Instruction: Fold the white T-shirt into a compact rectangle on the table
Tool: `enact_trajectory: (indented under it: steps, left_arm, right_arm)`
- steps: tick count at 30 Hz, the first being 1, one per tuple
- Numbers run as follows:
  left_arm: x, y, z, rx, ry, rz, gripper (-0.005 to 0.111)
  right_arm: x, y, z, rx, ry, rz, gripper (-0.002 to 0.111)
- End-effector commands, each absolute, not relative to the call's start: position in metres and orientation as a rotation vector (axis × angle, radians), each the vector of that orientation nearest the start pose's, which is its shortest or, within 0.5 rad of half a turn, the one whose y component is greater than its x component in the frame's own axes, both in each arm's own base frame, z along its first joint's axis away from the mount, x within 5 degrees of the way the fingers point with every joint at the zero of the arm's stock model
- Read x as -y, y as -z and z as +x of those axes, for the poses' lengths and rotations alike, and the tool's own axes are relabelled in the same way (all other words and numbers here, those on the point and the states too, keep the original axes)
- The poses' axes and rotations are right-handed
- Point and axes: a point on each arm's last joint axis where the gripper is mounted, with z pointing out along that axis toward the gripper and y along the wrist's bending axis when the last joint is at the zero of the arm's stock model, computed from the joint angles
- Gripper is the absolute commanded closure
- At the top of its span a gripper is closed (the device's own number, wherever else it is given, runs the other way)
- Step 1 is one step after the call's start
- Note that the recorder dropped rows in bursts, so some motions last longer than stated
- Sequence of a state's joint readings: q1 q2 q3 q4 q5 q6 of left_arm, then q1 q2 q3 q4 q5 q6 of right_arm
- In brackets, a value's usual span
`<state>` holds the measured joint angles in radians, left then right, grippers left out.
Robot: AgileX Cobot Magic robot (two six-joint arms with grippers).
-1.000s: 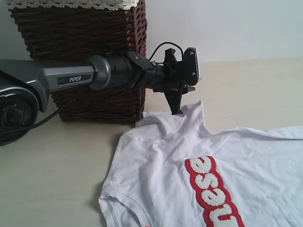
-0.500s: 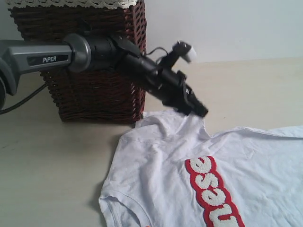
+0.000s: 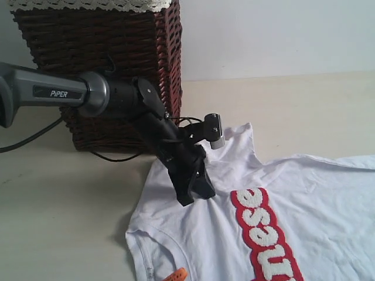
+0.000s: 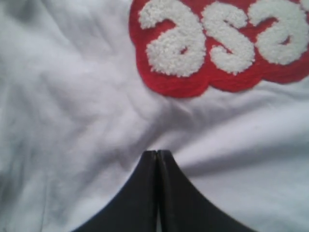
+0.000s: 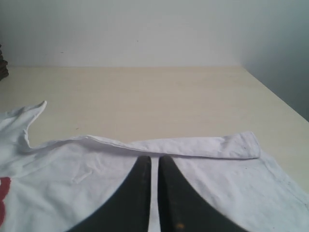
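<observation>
From my station I count one white T-shirt [image 3: 304, 199], spread flat on the cream surface [image 3: 58, 205], chest side up, running out of the exterior view at the right and at the bottom. One band of red-edged lettering [image 3: 266, 231] crosses its chest. Four fuzzy white letters show in the exterior view, three in the left wrist view. One small orange tag [image 3: 177, 274] peeks out at the neckline. I see one sleeve [image 3: 237, 140], poking toward the one brown wicker basket [image 3: 117, 47]. The basket stands on the surface just beside the shirt, with one strip of white lace [image 3: 88, 4] along its top. In the right wrist view, one turned-over edge [image 5: 193, 146] of the shirt lies as a long narrow band.

Of the rig's two arms, only one, the left arm [image 3: 53, 92], shows in the exterior view, reaching down in front of the basket. The left jaws are pressed tight together, tips down on the cloth near the lettering. Creases gather there, though I cannot tell whether fabric is pinched between them. The right jaws are all but closed, one thin slit between them, holding nothing that I can see, well above the table
</observation>
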<state>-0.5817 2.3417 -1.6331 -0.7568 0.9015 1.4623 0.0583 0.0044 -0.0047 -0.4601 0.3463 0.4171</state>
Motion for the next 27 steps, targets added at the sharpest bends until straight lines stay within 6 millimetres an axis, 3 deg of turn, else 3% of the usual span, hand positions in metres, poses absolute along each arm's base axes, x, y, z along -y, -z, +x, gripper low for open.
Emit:
enact_trajectory:
  steps: [1,10,13,16,19,22,25,27]
  left_arm:
    - [0.289,-0.088,0.364,2.337,-0.735,-2.528,0.107]
    - [0.293,-0.095,0.367,2.388,-0.756,-2.564,0.107]
    - [0.296,-0.124,0.365,2.473,-0.864,-2.514,0.107]
    - [0.296,-0.169,0.358,2.522,-0.997,-2.459,0.106]
    - [0.283,-0.214,0.344,2.513,-1.071,-2.363,0.096]
    - [0.259,-0.229,0.318,2.324,-1.035,-2.229,0.072]
    - [0.232,-0.218,0.304,2.378,-0.826,-2.052,0.03]
    - [0.214,-0.209,0.292,2.331,-0.709,-2.047,0.001]
  right_arm:
    - [0.01,-0.186,0.054,-1.783,0.106,0.039,0.1]
    - [0.01,-0.186,0.054,-1.783,0.106,0.039,0.1]
    - [0.01,-0.186,0.054,-1.783,0.106,0.039,0.1]
    - [0.01,-0.186,0.054,-1.783,0.106,0.039,0.1]
    - [0.01,-0.186,0.054,-1.783,0.106,0.039,0.1]
    - [0.01,-0.186,0.054,-1.783,0.106,0.039,0.1]
    - [0.01,-0.186,0.054,-1.783,0.106,0.039,0.1]
    - [0.01,-0.186,0.054,-1.783,0.106,0.039,0.1]
